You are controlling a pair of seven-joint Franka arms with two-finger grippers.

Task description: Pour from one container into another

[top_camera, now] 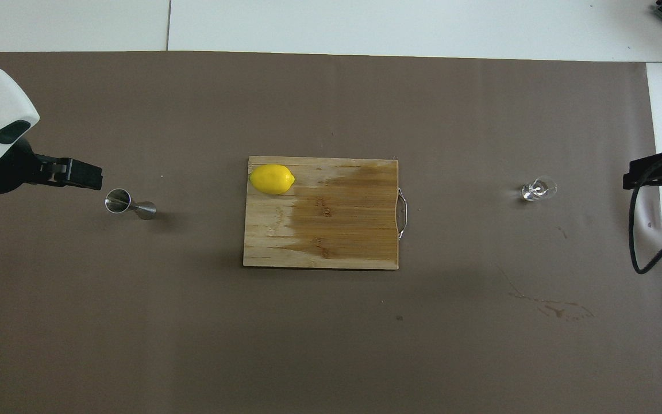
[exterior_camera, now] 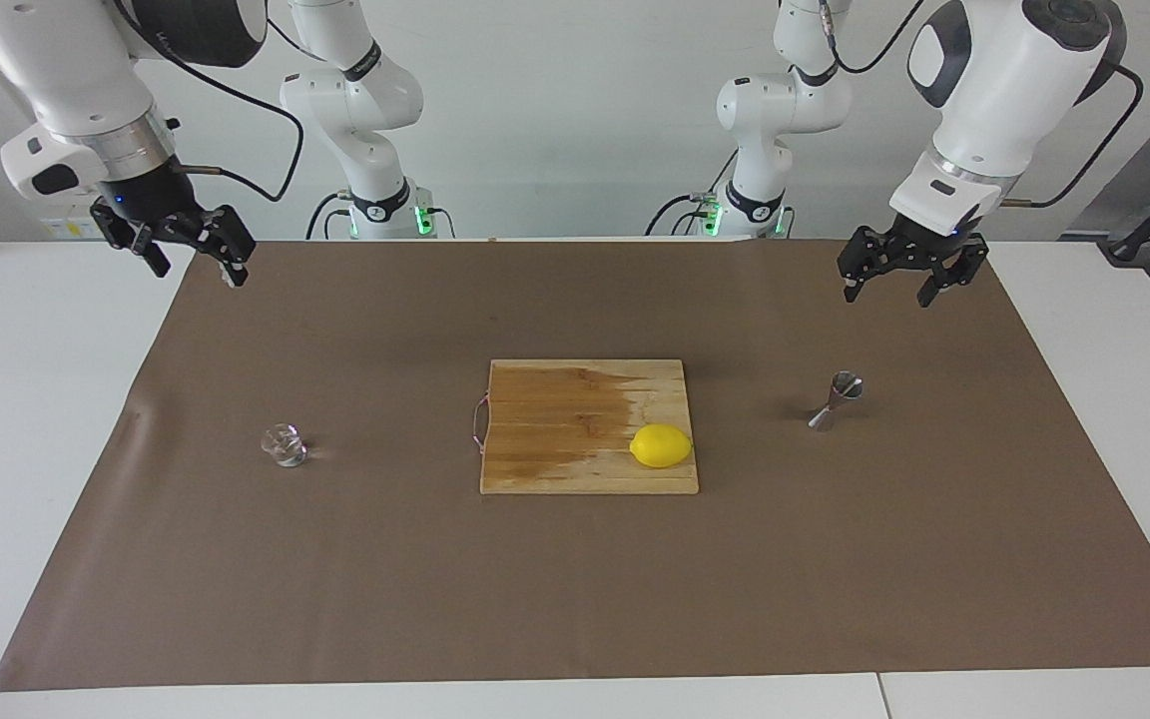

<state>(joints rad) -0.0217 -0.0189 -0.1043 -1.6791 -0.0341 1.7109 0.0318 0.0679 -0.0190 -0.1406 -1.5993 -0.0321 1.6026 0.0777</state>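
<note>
Small clear faceted glass cup (exterior_camera: 285, 445): upright on brown mat (exterior_camera: 575, 599), toward the right arm's end. Silvery steel hourglass jigger (exterior_camera: 837, 398): upright, toward the left arm's end. Left gripper (exterior_camera: 896, 292) and right gripper (exterior_camera: 194, 268): 2 raised, fingers spread, empty, over the mat's left and right sides.

Clear glass cup (exterior_camera: 285, 445) and steel jigger (exterior_camera: 836, 397) stand upright, well apart
</note>
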